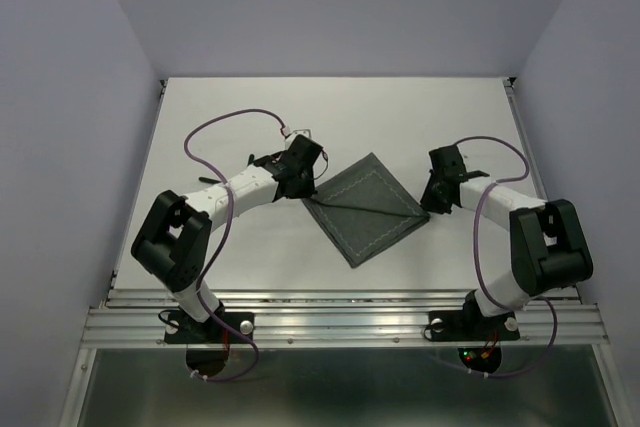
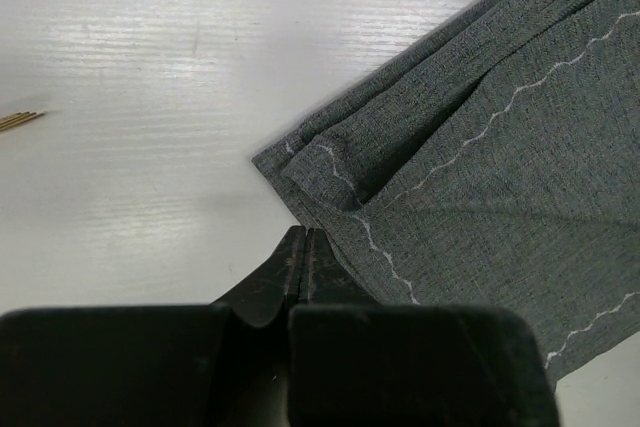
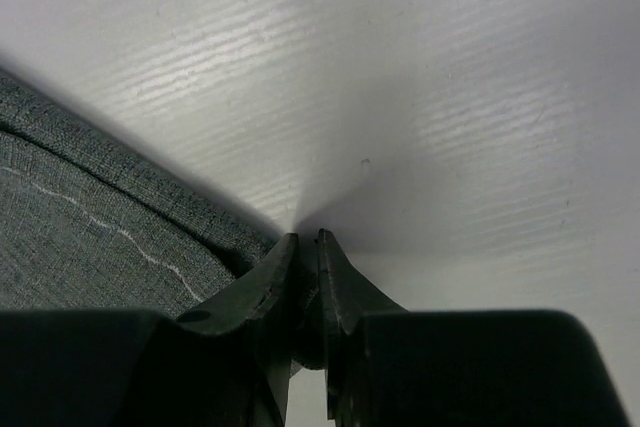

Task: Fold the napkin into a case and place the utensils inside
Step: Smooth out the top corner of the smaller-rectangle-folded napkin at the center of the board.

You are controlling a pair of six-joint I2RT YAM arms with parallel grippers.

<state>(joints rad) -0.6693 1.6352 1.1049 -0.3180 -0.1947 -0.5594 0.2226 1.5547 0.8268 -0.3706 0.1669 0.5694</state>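
The left arm (image 1: pixel 235 192) stretches low and forward. Its left gripper (image 2: pixel 305 239) is pressed closed, with the napkin (image 2: pixel 480 167) corner just ahead-right of the tips. Utensils (image 2: pixel 18 121) lie far left, cut off by the frame. The right gripper (image 3: pixel 307 240) stands a slit apart, napkin edge just left, bare table (image 3: pixel 450 97) ahead.

White table (image 1: pixel 260 112) under me, smooth, with faint streaks of grain across it. On it lies the napkin (image 1: pixel 368 209), dark grey-green, flat, turned like a diamond. I see it's folded over: at the napkin's left corner the cloth edges sit stacked in layers, and a pale wavy stitch line runs along the hem. Left of that corner, well apart from the napkin, the thin gold tips of the utensils (image 2: pixel 18 121) rest on bare white. The rest of them is cut off from my sight.
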